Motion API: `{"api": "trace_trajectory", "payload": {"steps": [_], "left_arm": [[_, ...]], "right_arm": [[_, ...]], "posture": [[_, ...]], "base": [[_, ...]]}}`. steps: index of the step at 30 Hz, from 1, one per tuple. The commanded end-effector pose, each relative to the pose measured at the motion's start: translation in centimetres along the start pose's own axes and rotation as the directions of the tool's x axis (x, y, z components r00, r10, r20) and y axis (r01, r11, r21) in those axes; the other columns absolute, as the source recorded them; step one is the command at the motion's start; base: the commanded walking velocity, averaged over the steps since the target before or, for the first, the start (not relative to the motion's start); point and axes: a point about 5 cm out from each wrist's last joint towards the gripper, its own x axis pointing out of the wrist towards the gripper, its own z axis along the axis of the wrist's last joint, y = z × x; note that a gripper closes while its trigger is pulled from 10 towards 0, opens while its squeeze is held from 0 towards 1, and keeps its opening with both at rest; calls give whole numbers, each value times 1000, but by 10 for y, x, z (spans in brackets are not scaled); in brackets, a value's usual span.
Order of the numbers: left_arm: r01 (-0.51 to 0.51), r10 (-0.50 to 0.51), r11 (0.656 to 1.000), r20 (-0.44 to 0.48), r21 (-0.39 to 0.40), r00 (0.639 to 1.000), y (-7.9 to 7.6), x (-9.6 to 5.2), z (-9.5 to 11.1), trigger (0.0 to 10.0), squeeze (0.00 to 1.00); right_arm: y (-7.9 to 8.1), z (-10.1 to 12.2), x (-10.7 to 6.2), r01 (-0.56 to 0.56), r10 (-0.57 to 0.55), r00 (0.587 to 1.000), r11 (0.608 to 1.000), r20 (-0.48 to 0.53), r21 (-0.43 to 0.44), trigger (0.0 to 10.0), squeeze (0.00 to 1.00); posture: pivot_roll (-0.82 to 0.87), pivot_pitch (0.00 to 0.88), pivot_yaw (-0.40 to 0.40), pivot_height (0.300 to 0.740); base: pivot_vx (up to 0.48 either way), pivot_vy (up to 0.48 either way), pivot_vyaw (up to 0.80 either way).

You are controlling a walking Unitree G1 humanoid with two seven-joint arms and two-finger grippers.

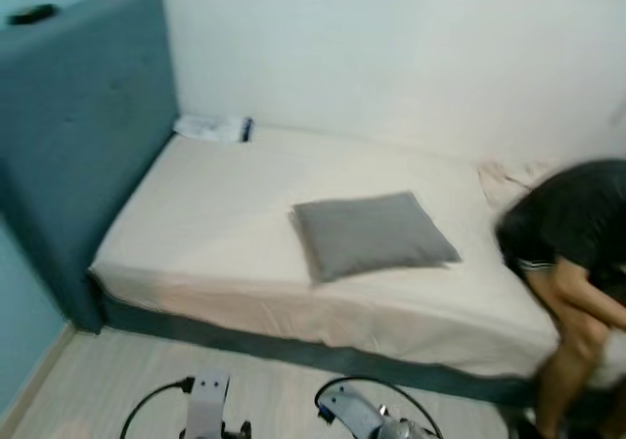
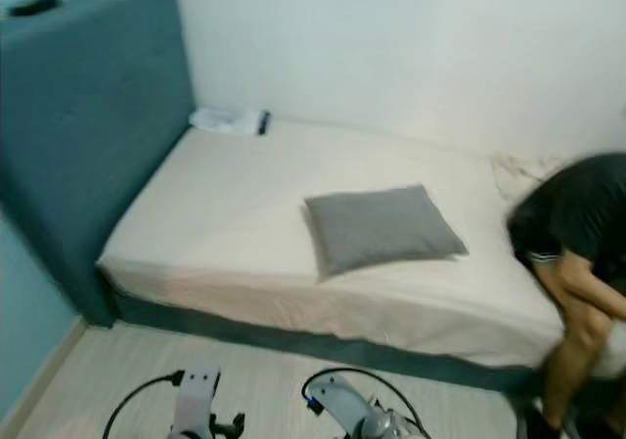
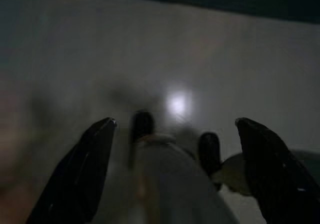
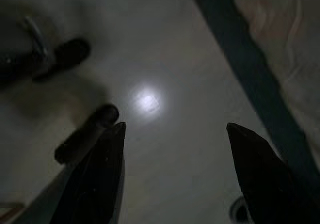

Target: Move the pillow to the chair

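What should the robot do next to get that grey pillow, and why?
Probably step closer to the bed. The grey pillow lies flat in the middle of the mattress, and both arms hang low over the floor, the left gripper and right gripper both open and holding nothing. A person bends at the bed's right end, so it should approach carefully.

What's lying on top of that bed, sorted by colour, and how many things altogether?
Grey: 1, the pillow near the middle of the mattress.
White: 1, a small packet with a dark end, by the headboard.
Beige: 1, a crumpled cloth at the far end, next to a bending person.
Total: 3
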Motion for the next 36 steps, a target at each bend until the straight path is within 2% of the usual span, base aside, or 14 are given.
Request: {"api": "trace_trajectory", "payload": {"steps": [1,10,13,16,19,22,28,32,36], "left_arm": [[29,-30,999,-5,-12,1000,-11,0,-3,10000,0],[49,-49,999,-3,13,999,-13,1,-2,10000,0],[101,-101,994,-5,28,995,-19,1,-2,10000,0],[96,-96,995,-2,37,995,-19,1,-1,10000,0],[79,-79,997,2,22,997,-18,1,-1,10000,0],[56,-56,998,8,-26,998,-15,1,-1,10000,0],[54,-54,998,9,-29,999,-15,1,-1,10000,0],[43,-43,998,11,-37,999,-12,0,-2,10000,0],[44,-43,999,12,-31,999,-10,0,-3,10000,0]], "right_arm": [[-2,-21,-2,20,-18,997,1000,-74,18,10000,0],[-3,-22,-2,29,-27,997,999,-79,27,10000,0],[-3,-22,-3,29,-27,997,999,-79,24,10000,0],[-4,-22,-3,30,-28,996,999,-80,24,10000,0],[-4,-22,-3,31,-29,996,999,-82,24,10000,0],[-4,-23,-3,37,-35,996,999,-88,23,10000,0],[-4,-23,-3,43,-41,995,999,-91,26,10000,0],[-4,-24,-3,66,-59,995,995,-82,77,10000,0],[-2,-25,-2,88,-76,994,980,-72,177,10000,0]], "posture": [[93,16,-159,740],[90,25,-164,740],[91,22,-167,740],[91,24,-169,740],[89,24,-166,740],[90,25,-168,740],[93,31,-167,740],[93,37,-161,740],[89,45,-149,740]], "base": [[0,0,0],[0,0,0],[0,-439,0],[0,-465,0],[0,-465,0],[0,0,0],[0,0,0],[0,0,0],[0,0,0]]}}
